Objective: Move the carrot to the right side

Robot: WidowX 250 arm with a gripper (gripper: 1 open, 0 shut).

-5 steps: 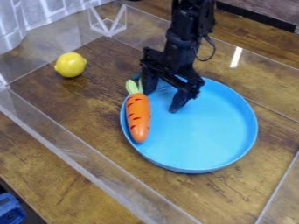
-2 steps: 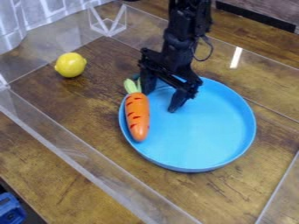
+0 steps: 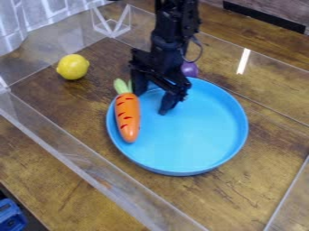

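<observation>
The carrot (image 3: 126, 117), orange with dark ridge lines and a green top, lies along the left rim of the blue plate (image 3: 200, 144), its leafy end pointing away from me. My black gripper (image 3: 154, 97) hangs open just right of the carrot's top end, over the plate's back left part, with nothing between its fingers. The arm rises behind it toward the top of the view.
A yellow lemon (image 3: 72, 66) sits on the wooden table at the left. A purple eggplant (image 3: 189, 69) peeks out behind the arm. Clear plastic walls (image 3: 72, 153) run along the front left and back of the table.
The plate with the carrot has slid to the left and slightly back, and my gripper has shifted left with it. The gripper stays open.
</observation>
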